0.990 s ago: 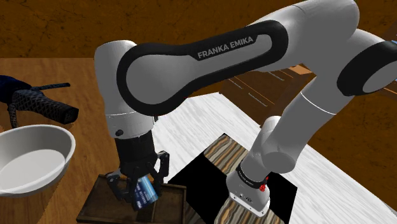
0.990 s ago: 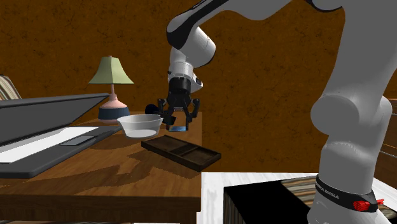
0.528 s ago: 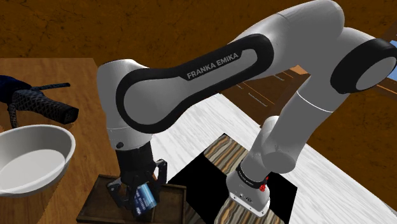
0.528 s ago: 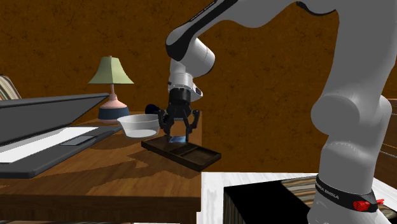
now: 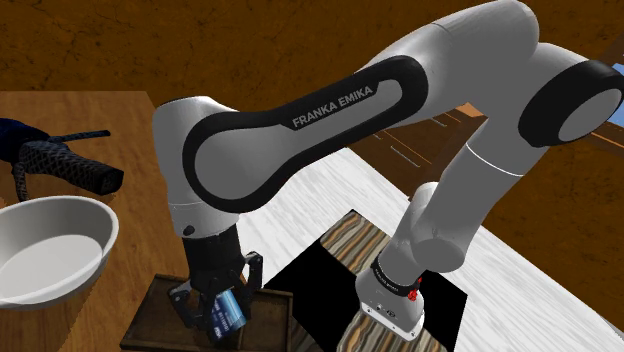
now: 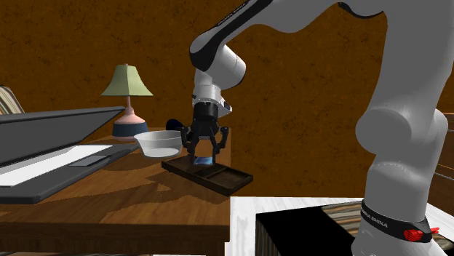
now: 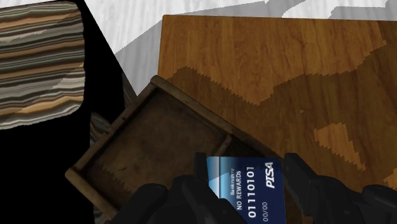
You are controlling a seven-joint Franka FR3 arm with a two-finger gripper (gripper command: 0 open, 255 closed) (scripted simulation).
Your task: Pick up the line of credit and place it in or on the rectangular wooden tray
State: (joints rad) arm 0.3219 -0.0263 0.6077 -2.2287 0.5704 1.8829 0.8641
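My gripper [image 5: 218,312] is shut on a blue bank card [image 5: 229,310] with white print, held flat by its opposite edges between the fingers. It hangs just above the dark rectangular wooden tray [image 5: 152,318], which has a divider across it. In the second exterior view the gripper [image 6: 204,156] holds the card [image 6: 206,158] low over the tray [image 6: 218,176], near its far end. In the wrist view the card [image 7: 245,184] sits clasped between the two black fingers of the gripper [image 7: 245,207], over the divider of the tray [image 7: 147,147].
A white bowl [image 5: 48,245] stands beside the tray on the wooden table [image 7: 267,70]. A dark blue and black object [image 5: 60,160] lies farther back. A lamp [image 6: 127,91] and an open laptop [image 6: 51,145] stand on the table. The tray lies close to the table's edge.
The gripper has come down with the card toward the tray over the last second. In the last half second it has barely moved.
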